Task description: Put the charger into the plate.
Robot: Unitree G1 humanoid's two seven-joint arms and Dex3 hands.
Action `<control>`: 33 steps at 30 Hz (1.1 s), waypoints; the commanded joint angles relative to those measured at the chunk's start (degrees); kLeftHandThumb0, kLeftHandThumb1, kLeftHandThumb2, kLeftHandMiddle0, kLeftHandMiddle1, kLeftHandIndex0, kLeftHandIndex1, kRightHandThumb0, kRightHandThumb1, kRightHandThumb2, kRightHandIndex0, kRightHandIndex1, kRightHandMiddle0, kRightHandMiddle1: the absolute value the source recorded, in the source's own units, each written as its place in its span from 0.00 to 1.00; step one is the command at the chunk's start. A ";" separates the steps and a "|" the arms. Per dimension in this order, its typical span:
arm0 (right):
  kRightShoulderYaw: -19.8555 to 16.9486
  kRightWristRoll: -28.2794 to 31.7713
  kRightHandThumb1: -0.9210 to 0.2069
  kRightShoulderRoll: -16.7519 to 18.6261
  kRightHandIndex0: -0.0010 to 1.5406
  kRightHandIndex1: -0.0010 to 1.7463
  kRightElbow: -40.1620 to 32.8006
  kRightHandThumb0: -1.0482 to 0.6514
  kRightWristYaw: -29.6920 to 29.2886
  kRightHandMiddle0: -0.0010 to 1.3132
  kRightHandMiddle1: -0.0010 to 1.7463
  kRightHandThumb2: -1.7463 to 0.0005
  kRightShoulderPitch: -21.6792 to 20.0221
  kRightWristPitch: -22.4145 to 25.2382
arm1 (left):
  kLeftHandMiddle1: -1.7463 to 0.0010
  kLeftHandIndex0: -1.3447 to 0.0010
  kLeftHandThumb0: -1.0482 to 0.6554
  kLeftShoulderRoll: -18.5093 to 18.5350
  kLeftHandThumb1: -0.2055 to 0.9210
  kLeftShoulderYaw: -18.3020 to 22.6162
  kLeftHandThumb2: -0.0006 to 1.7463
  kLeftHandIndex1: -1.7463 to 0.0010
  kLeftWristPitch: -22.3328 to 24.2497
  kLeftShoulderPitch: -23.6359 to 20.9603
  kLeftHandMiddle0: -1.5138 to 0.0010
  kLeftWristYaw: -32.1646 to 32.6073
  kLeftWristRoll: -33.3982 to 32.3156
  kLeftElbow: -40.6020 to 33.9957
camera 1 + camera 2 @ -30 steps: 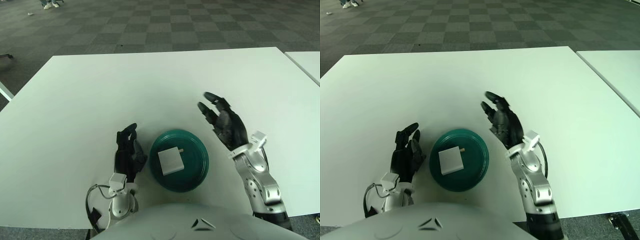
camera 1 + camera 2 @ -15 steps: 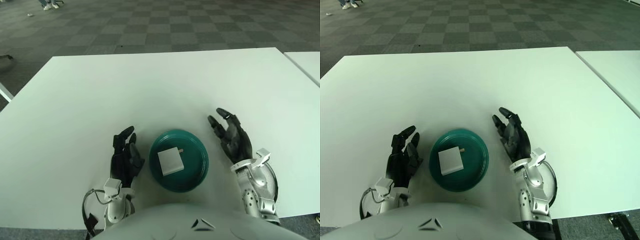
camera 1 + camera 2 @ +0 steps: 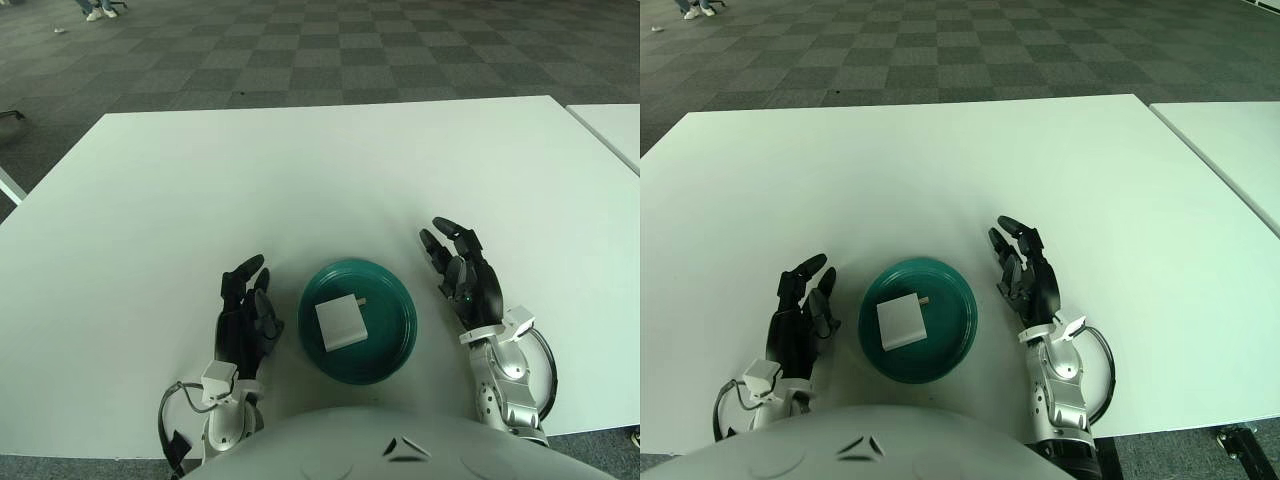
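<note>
One white charger (image 3: 341,323) in green plate (image 3: 392,350), left hand (image 3: 245,319), right hand (image 3: 468,284) released

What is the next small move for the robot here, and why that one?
Probably none beyond drawing both hands a little further back. The white charger already lies flat inside the green plate, touched by neither hand. The left hand shows left of the plate and the right hand right of it, both with fingers spread and holding nothing, so the task looks done.
</note>
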 commanded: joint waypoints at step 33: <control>2.69 -29.43 0.00 -0.54 0.10 0.00 10.79 0.08 -18.78 0.00 0.27 0.47 2.44 -18.04 | 0.95 1.00 0.14 -0.72 1.00 2.67 0.56 0.49 -3.99 -1.27 0.79 2.78 7.13 5.32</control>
